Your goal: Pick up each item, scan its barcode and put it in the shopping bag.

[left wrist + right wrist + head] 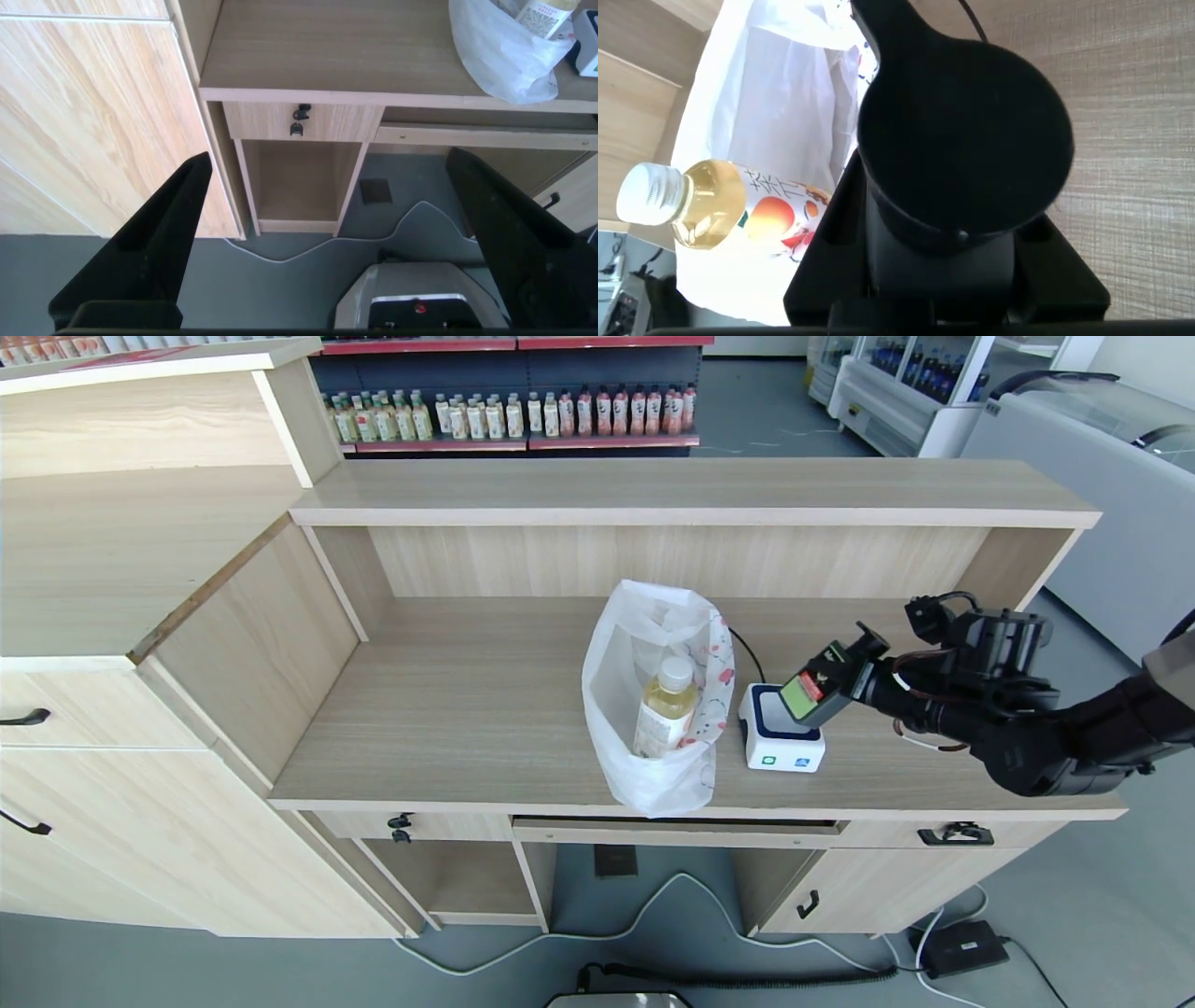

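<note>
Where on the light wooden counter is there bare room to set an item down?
Widest bare patch: light wooden counter between its left side panel and the white plastic shopping bag. A narrower strip runs behind the bag, along the back panel. Crowded: bag, white box scanner and right gripper with a green-labelled item, close together.

On my table (pixel 448 709) the shopping bag (pixel 611 686) stands at the middle, close to the near edge, with a bottle (pixel 665 709) upright in it. The scanner (pixel 782 747) sits on the table just right of the bag. My right jaws, over the table's right part, hold the item (pixel 808 697) tilted just above the scanner. My left jaws are held high over the floor (pixel 280 291), near of the table's left part. A cabinet (pixel 112 560) adjoins the table on the left; a shelf of bottles (pixel 523 415) stands far behind.
</note>
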Robot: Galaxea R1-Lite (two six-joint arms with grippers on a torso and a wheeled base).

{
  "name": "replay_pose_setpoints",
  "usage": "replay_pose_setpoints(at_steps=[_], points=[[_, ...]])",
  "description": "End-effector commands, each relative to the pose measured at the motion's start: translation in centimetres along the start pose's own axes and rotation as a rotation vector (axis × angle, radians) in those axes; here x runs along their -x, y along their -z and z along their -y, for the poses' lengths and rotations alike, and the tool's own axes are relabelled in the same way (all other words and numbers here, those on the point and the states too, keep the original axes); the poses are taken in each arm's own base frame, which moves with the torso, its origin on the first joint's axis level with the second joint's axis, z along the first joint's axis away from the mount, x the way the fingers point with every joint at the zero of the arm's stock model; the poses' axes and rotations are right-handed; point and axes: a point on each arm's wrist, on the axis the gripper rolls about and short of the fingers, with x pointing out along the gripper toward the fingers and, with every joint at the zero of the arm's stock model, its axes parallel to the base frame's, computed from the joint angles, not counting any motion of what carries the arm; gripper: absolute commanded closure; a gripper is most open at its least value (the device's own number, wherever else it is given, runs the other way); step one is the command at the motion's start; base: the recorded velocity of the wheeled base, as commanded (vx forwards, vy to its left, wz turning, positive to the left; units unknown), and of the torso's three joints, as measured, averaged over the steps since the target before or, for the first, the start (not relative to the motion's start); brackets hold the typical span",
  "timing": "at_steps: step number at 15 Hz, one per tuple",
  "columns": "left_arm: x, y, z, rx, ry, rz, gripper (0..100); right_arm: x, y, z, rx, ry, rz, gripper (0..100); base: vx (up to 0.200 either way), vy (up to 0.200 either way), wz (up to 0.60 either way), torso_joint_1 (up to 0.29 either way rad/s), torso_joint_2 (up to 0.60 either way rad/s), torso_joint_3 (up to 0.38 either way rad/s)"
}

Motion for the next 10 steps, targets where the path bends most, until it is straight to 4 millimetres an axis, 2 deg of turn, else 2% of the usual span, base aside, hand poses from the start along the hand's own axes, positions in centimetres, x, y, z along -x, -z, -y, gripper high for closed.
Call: replay_pose_setpoints(at_steps=[1, 10], points=[[0.0, 0.0, 0.0, 0.000, 0.000, 0.000, 0, -0.3, 0.5, 0.2, -0.007, 0.001, -0.014, 100, 0.000, 0.000, 0.00, 0.000, 0.00, 0.000], [0.0, 0.0, 0.0, 0.000, 0.000, 0.000, 0, -2.6, 1.0, -0.3, 0.019, -0.042, -0.013, 100, 0.000, 0.000, 0.00, 0.000, 0.00, 0.000]])
